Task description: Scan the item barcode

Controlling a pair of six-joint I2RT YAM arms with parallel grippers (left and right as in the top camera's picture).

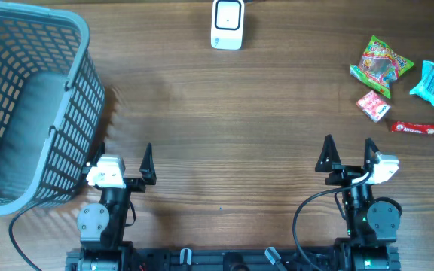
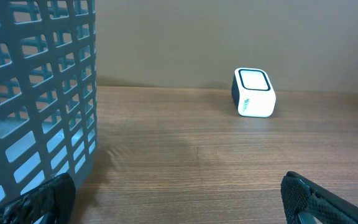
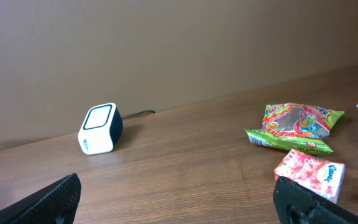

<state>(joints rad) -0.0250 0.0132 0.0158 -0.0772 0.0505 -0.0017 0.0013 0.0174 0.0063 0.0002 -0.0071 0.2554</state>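
Colourful wrapped snack packets [image 1: 381, 65] are seen overhead at the wooden table's [image 1: 224, 113] right edge, well apart from the white cube-shaped scanner [image 1: 227, 24]. The left gripper [image 1: 124, 154] and right gripper [image 1: 348, 147] are spread wide and empty. From the left wrist, a grey plastic lattice basket [image 2: 36, 93] is seen left of the scanner. From the right wrist, the packets are seen right of it.

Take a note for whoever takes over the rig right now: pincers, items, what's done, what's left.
Left pincer: open, holding nothing, beside the basket.
Right pincer: open, holding nothing.
Scanner: far edge, centre.
Items: green snack bag, teal packet, pink tissue pack, red bar, all far right.
Done: no item picked up yet.
Left: grasp an item, show its barcode to the scanner.
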